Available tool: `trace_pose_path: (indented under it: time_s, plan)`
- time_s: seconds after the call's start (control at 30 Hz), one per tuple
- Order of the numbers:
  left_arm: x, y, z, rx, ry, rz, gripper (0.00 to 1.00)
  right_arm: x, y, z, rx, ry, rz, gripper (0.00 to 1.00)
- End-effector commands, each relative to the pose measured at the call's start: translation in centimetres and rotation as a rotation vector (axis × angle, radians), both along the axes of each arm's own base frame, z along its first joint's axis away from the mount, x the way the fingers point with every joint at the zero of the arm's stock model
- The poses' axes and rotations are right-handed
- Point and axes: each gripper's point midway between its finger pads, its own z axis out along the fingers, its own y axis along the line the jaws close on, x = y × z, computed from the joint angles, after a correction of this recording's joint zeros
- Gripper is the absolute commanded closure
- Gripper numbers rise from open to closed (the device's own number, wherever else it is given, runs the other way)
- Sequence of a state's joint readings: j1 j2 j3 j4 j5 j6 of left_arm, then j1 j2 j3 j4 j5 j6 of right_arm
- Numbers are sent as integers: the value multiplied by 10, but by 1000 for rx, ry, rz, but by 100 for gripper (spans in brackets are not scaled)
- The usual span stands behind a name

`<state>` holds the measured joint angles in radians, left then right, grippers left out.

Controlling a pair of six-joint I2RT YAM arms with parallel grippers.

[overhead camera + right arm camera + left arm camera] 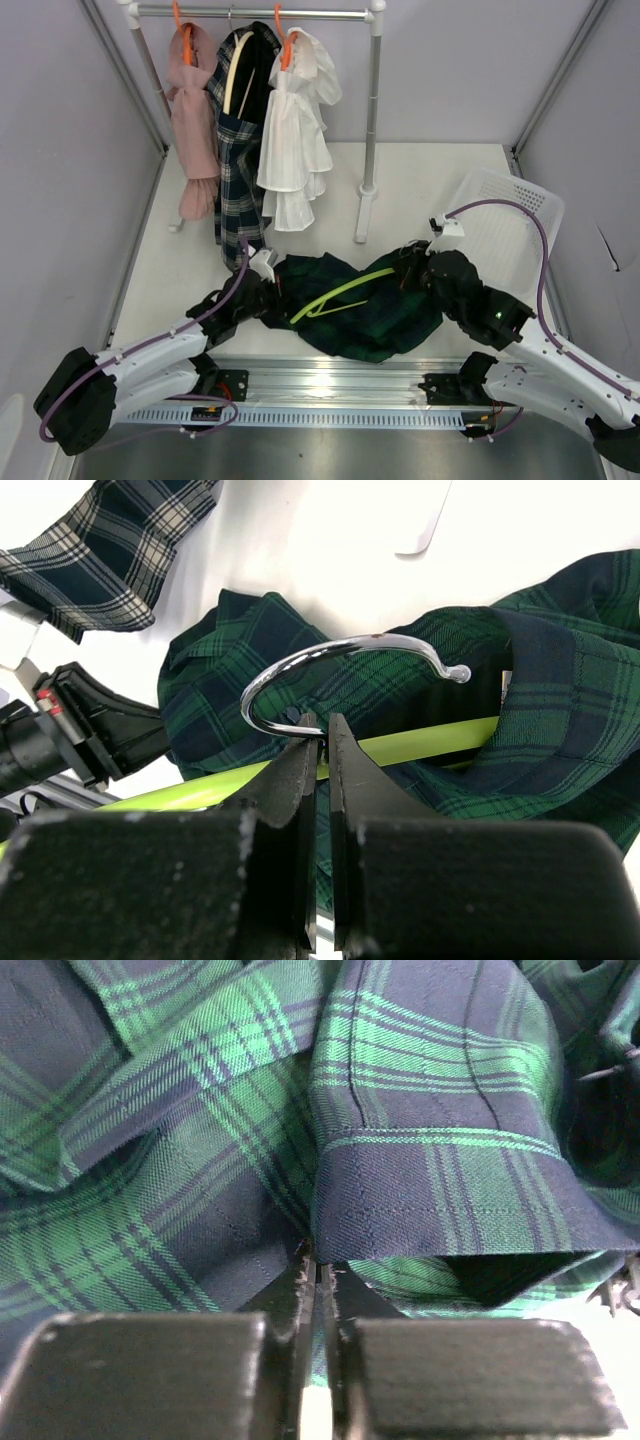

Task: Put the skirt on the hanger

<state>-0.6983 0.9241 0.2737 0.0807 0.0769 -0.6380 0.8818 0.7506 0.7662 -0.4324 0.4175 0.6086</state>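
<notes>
**Status: both claws closed, skirt down on the table, hanger held up by the right one**

1. Skirt position. From the top camera I see the skirt [385, 315] lying crumpled on the table [440, 170], at the near edge between the two arms. It is not on the rail [260, 13].

2. Hanger position. The hanger [340, 293] is held across the top of the skirt on a diagonal, low on the left and rising to the right. In the right wrist view its green bar [420, 742] runs in behind a dark edge of the cloth [570, 680]. Its metal hook [330, 650] curves above the fingers.

3. Right gripper [322, 725]. The jaws are together and clamped on the hanger at the foot of the hook.

4. Left gripper [318, 1260]. The jaws are drawn almost together, with a fold of the skirt [440, 1160] pinched at their tips. From above, this gripper [268, 290] sits at the skirt's left edge.

5. Surroundings. On the rail at the far side hang a pink garment [195, 120], a navy-and-white checked garment [238, 170] and a white ruffled garment [295, 140]. A white basket [520, 215] stands to the right, behind the right arm.
</notes>
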Motion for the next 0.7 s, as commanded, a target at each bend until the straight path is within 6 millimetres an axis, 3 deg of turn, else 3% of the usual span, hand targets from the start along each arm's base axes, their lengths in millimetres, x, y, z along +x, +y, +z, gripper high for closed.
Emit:
trace_pose_path:
  time_s: [0.0,0.13,0.17,0.23,0.27,0.33,0.4,0.67]
  plan:
    - [11,-7,33,-47,-87,1,100,7,-5,18,38,-56,-36,100]
    - [3,-3,49,-21,-32,3,100,13,-11,24,40,-93,-78,100]
    - [7,-8,70,-39,-45,-1,100,17,-16,26,32,-107,-109,100]
    - [-3,-3,66,0,22,-16,100,20,-22,28,19,-130,-141,100]
    - [-1,-7,85,-19,2,-23,100,24,-26,31,15,-147,-170,100]
    - [-9,-2,85,7,35,-34,100,27,-29,33,-2,-166,-187,100]
    - [-7,-3,104,-1,19,-40,100,31,-32,36,-10,-185,-213,100]
    - [-25,3,122,20,54,-100,100,39,-44,38,-49,-224,-290,100]
